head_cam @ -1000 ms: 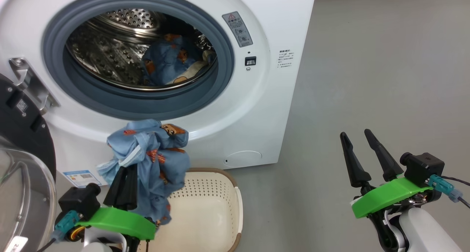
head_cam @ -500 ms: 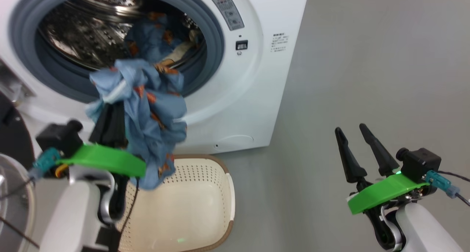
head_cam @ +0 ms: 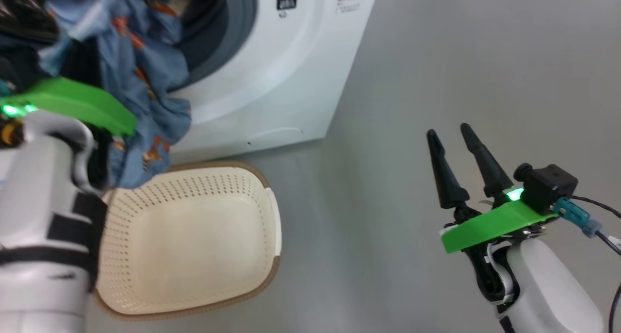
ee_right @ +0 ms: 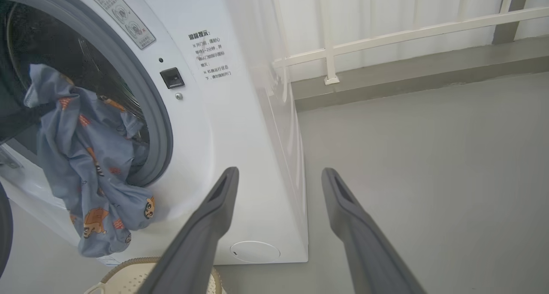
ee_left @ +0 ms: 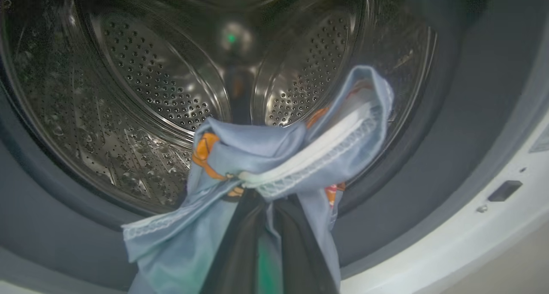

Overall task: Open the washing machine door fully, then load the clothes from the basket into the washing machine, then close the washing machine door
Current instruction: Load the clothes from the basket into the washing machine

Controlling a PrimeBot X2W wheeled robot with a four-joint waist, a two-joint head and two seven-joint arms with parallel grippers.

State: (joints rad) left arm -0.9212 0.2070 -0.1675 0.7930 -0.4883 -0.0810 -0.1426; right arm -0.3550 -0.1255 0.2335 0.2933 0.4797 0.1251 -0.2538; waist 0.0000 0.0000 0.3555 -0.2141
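Note:
My left gripper (ee_left: 262, 208) is shut on the light blue printed clothes (ee_left: 274, 157). It holds them in front of the steel drum (ee_left: 163, 84) of the washing machine (head_cam: 271, 80), level with the grey seal (ee_left: 450, 165). The clothes (ee_right: 81, 157) hang down over the lower rim of the opening. A dark sliver at the left edge looks like the washing machine door (ee_right: 3, 238), swung away from the opening. The cream basket (head_cam: 271, 255) stands on the floor below, with nothing in it. My right gripper (head_cam: 447, 130) is open and holds nothing, off to the right over the floor.
Grey floor (head_cam: 436, 56) stretches to the right of the machine. A white railing (ee_right: 386, 37) and a low step run along the wall behind it. My left forearm (head_cam: 39, 226) overlaps the basket's left side.
My left gripper has carried the clothes from above the basket across to the drum opening. The head camera has shifted, so the machine sits higher and further left. The right gripper stays open.

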